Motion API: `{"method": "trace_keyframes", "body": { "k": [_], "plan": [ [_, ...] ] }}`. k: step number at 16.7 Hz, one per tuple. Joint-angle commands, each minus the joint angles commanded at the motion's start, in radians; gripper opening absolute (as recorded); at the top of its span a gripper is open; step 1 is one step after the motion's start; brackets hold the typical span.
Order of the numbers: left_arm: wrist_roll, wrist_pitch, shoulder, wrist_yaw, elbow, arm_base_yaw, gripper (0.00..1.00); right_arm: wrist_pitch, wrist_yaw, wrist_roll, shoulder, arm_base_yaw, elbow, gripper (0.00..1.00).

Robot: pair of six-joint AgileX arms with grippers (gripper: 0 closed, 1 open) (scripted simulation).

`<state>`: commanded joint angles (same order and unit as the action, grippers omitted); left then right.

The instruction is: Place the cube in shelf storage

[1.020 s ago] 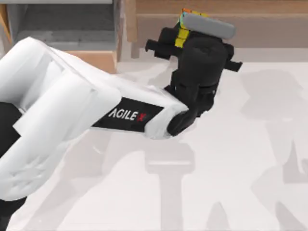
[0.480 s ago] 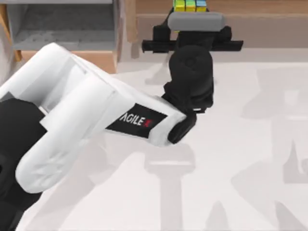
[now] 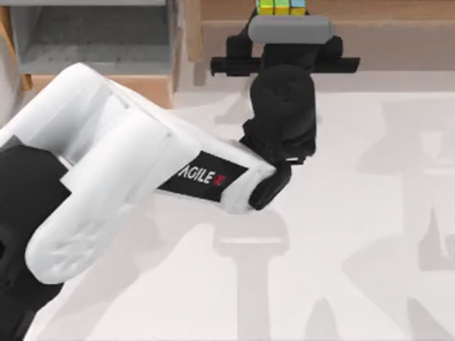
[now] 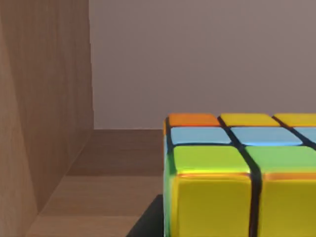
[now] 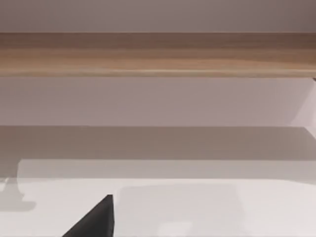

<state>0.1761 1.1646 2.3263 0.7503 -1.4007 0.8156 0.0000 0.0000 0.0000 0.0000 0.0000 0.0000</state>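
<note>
Top view: white left arm [image 3: 106, 170] reaches from the near-left side toward the shelf storage [image 3: 370, 32] at the far edge; black band on its forearm reads "AGILEX" in white, last letter red; black wrist ends in the left gripper [image 3: 281, 15], right at the shelf storage front; a grey bar and black crosspiece sit over the fingers, so whether they are spread or clamped cannot be told here; the cube [image 3: 281, 7] peeks out just beyond the grey bar, yellow, green and blue squares showing, over the wooden edge of the shelf storage; left of the shelf storage stands a grey-lined wooden compartment [image 3: 92, 35], apart from the cube; pale table [image 3: 370, 234] carries soft arm shadows.

Left wrist view: adds the inside of the shelf storage [image 4: 197, 59]; brownish-grey back face, wood side wall, wood floor; cube [image 4: 242, 173] very close, held in the left gripper, away from the side wall; orange, yellow, blue and green squares split by dark lines; a dark sliver beside its base, too little to name.

Right wrist view: shelf storage [image 5: 158, 54] seen from farther off, light wood edge over greyish face, table [image 5: 222, 207] before it; a dark finger tip of the right gripper [image 5: 96, 219] shows, its spread cannot be told.
</note>
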Motion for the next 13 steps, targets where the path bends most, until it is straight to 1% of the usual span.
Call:
{"method": "trace_keyframes", "body": {
  "k": [3,10,13],
  "plan": [
    [-0.007,-0.046,0.032,-0.020,-0.086,-0.022,0.00,0.000,0.000,0.000,0.000,0.000,0.000,1.00],
    [-0.034,-0.225,0.172,-0.098,-0.383,-0.104,0.00,0.000,0.000,0.000,0.000,0.000,0.000,1.00],
    [-0.041,-0.277,0.215,-0.121,-0.465,-0.127,0.00,0.000,0.000,0.000,0.000,0.000,0.000,1.00]
  ]
}}
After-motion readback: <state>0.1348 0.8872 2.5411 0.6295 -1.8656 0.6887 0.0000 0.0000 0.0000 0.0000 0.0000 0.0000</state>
